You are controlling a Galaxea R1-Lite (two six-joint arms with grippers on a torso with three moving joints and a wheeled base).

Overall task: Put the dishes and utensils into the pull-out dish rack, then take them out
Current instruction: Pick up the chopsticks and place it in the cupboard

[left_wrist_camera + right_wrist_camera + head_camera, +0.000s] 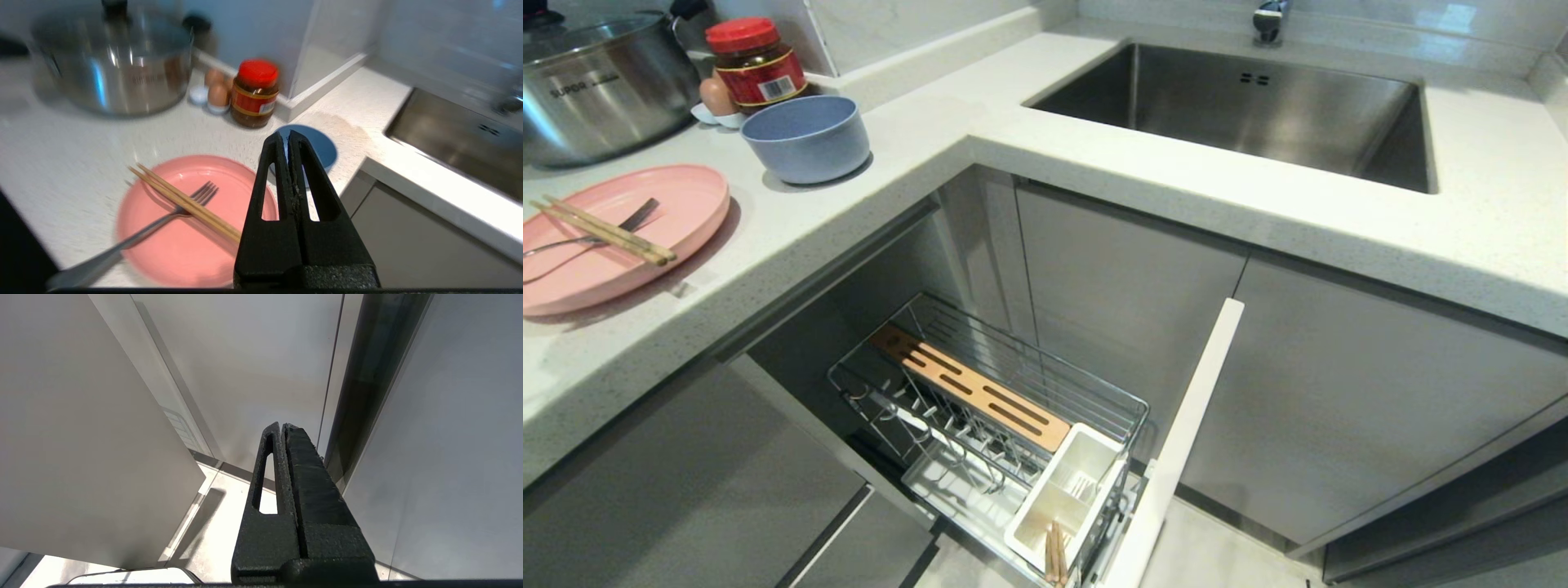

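**Ana:** White speckled stone countertop (1094, 155) wraps the corner, steel sink (1241, 106) on one leg, and the large flat matte pink plate (678, 208) on the other. Why are the utensils on the plate?

**Ben:** Staging, I'd guess. The light wooden chopsticks (605, 231) lie crossed over the slim silver metal fork (596, 237), both resting on the plate, easy to reach. The deep pale-blue bowl (807, 137) stands just beside it, near the red-lidded jar (756, 64) and the lidded steel pot (600, 82).

**Ana:** And the chrome wire pull-out dish rack (1013, 384)?

**Ben:** Drawn out below the counter, its narrow white front panel (1176, 449) forward, slotted wooden board (968, 385) on top. One white utensil cup (1066, 490) holds another wooden pair (1055, 555).

**Ana:** The arms?

**Ben:** The left gripper (289, 136) hovers above the counter, pointing between plate and bowl, fingers pressed together with nothing in them. It must open before any pickup. The right gripper (282, 428) hangs low beside grey cabinet fronts (253, 355), also clenched and empty.
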